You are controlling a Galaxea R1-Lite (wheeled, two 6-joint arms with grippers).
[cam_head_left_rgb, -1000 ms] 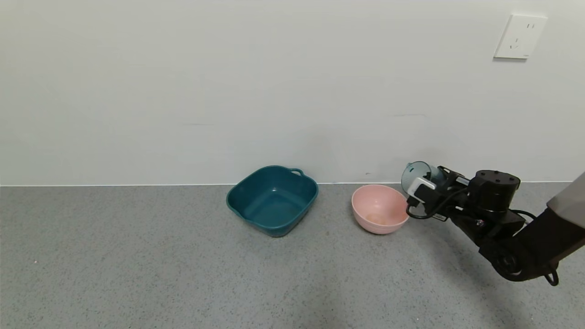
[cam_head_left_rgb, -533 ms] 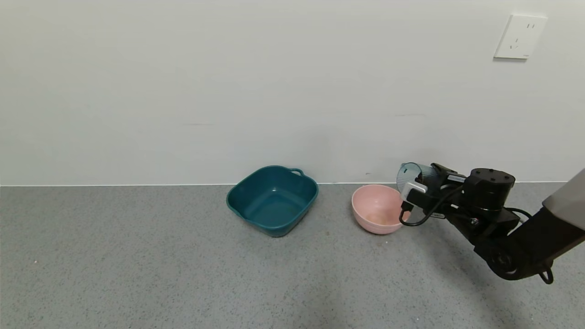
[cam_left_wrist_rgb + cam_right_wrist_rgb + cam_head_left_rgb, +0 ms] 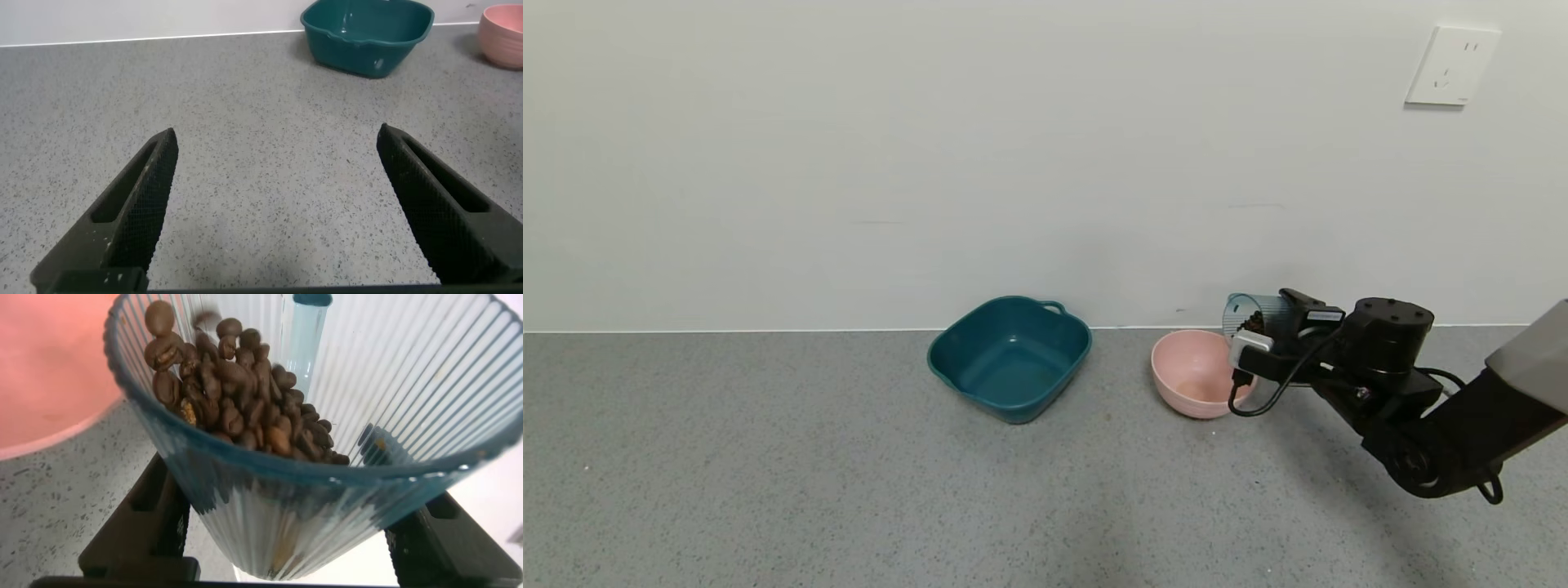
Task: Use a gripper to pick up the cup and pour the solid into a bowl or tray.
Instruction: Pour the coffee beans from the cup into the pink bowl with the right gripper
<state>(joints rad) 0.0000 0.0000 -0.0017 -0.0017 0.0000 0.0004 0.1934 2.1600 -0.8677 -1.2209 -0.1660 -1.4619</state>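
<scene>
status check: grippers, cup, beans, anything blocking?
Right gripper shut on cup, tipped over pink bowl. Beans at the lip. Left gripper open, idle. Nothing blocking.

The ribbed blue-grey cup (image 3: 1252, 314) is tipped on its side above the far right rim of the pink bowl (image 3: 1194, 376), mouth towards the bowl. Brown beans (image 3: 237, 392) crowd its lip. The bowl sits upright on the floor, seemingly without beans.

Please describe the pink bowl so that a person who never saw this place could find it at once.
Start at the white wall and look down to the grey floor along its foot. Two open containers stand there; the pink bowl is the one on the robot's right. It is round, smooth and smaller, unlike the squarish teal basin with handles.
</scene>
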